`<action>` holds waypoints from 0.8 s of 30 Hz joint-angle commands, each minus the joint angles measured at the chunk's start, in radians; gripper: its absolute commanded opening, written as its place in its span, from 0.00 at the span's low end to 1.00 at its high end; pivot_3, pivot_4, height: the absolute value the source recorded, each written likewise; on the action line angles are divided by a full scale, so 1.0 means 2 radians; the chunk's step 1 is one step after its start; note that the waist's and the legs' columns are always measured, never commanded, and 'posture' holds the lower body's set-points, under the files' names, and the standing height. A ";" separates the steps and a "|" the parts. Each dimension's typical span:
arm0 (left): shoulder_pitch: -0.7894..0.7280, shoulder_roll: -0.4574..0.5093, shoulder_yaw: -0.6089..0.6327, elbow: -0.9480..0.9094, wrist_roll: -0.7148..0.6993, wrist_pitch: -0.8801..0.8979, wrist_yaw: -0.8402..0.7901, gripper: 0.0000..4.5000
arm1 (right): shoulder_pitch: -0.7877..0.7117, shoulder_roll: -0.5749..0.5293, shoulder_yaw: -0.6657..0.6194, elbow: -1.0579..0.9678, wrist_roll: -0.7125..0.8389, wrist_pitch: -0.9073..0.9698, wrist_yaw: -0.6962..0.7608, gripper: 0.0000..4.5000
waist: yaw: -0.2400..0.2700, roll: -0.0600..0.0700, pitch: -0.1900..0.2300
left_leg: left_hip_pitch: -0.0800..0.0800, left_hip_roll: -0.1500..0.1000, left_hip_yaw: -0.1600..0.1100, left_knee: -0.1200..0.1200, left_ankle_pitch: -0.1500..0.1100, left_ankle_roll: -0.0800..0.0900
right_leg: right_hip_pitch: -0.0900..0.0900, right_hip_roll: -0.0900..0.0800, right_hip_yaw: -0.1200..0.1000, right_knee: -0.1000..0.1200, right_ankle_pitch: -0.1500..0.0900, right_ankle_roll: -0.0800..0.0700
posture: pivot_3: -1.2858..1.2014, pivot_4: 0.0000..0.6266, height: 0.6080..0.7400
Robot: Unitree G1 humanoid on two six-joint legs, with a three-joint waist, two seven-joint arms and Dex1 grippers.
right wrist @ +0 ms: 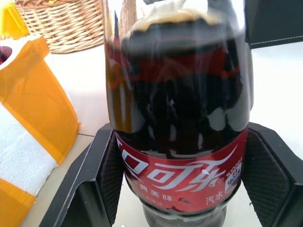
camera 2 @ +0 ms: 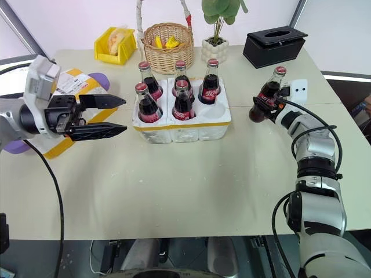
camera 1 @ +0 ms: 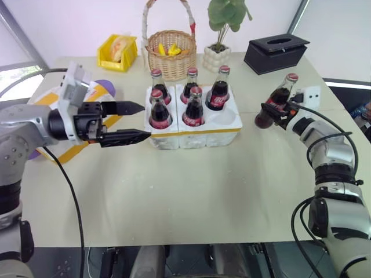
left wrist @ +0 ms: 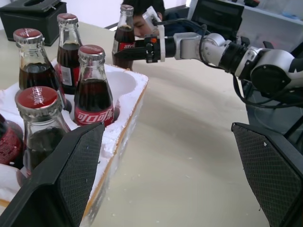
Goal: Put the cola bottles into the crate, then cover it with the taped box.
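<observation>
With five bottles seated in the crate (camera 1: 232, 130), the sixth bottle (camera 1: 277, 104) stands on the bench (camera 1: 191, 197) to its right, right hand (camera 1: 271, 113) clamped on its body. Judgement: lift straight, keep upright, lower into near-right hole. Left hand (camera 1: 134, 122) wide open, empty, left of crate. Label: Chinese Coca-Cola script.

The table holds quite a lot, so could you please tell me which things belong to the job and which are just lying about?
Belonging to the job:
- five cola bottles standing in the crate
- sixth cola bottle, gripped by the right pincer
- taped box, behind the open left pincer

Just lying about:
- wicker basket
- yellow bin
- potted plant
- black tissue box
</observation>
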 commanded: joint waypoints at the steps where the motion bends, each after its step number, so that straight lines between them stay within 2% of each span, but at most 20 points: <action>1: -0.002 0.008 0.017 -0.012 -0.009 -0.002 0.000 1.00 | -0.032 -0.033 -0.014 -0.075 0.009 0.003 0.005 0.62 | 0.000 0.001 0.001 | 0.000 0.000 0.000 0.000 0.000 0.000 | 0.000 0.000 0.000 0.000 0.000 0.000 | 0.52 0.24 0.98; 7: -0.003 0.008 0.012 -0.004 -0.003 -0.009 -0.004 1.00 | -0.070 -0.047 -0.017 -0.194 0.075 0.109 0.049 0.62 | -0.008 0.003 0.002 | -0.001 0.000 0.000 -0.001 0.000 0.000 | -0.002 0.000 0.000 0.000 0.000 0.000 | 0.52 0.24 0.98; 13: -0.007 0.004 0.004 0.002 0.005 -0.019 -0.009 1.00 | -0.080 -0.037 -0.002 -0.276 0.127 0.193 0.073 0.62 | -0.006 0.003 0.002 | -0.001 0.001 0.000 -0.003 0.000 0.000 | -0.004 0.001 0.001 0.001 0.000 0.000 | 0.52 0.24 0.98; 24: 0.001 0.006 0.010 0.006 0.014 -0.030 -0.008 1.00 | -0.047 -0.012 0.015 -0.352 0.187 0.261 0.101 0.62 | -0.004 0.002 0.002 | -0.002 0.001 0.001 -0.004 0.000 0.000 | -0.005 0.001 0.001 0.000 0.000 0.000 | 0.52 0.24 0.98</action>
